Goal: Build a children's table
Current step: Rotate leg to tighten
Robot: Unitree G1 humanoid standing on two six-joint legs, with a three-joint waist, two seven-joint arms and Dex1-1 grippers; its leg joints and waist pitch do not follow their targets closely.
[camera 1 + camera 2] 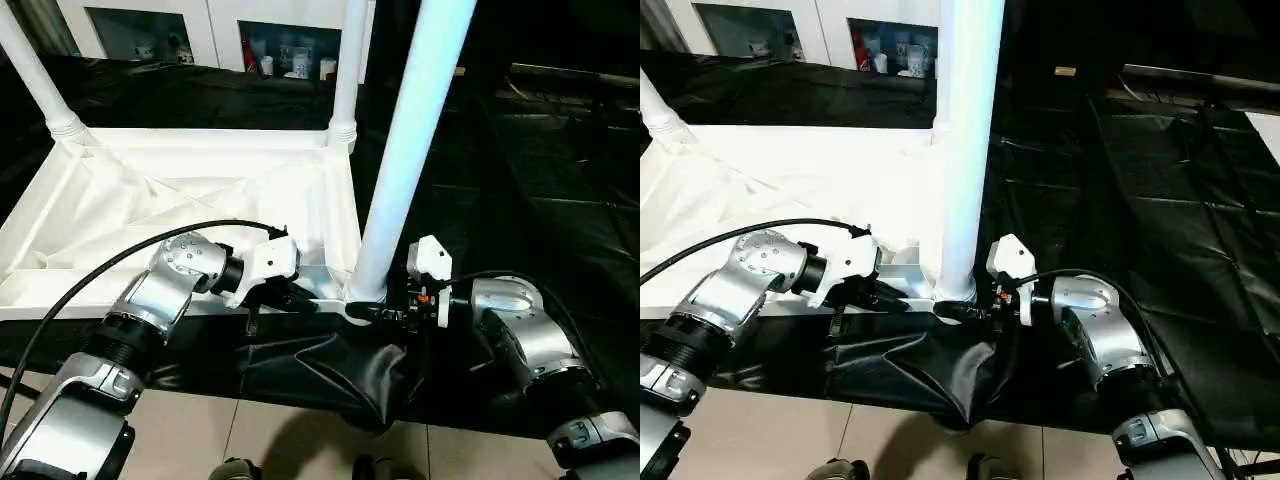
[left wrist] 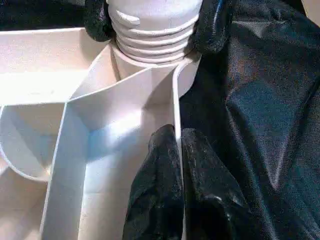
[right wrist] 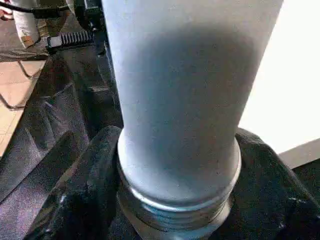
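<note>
Presently, the left end effector (image 1: 262,300), fingers pressed together, pinches the upturned tabletop's rim (image 2: 176,100); the right end effector (image 1: 385,312) straddles the upright leg's (image 1: 405,160) threaded base at the near corner socket, grip unconfirmed; two legs stand beyond.

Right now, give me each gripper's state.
Left gripper: shut on the tabletop's rim.
Right gripper: closed around the near leg.

Bright light is washing the white table top (image 1: 200,200) almost featureless, while the black sheet (image 1: 560,200) is catching soft sheen. The near leg (image 3: 175,100) is looming blurred and shadowed, with glare blowing out behind it.
</note>
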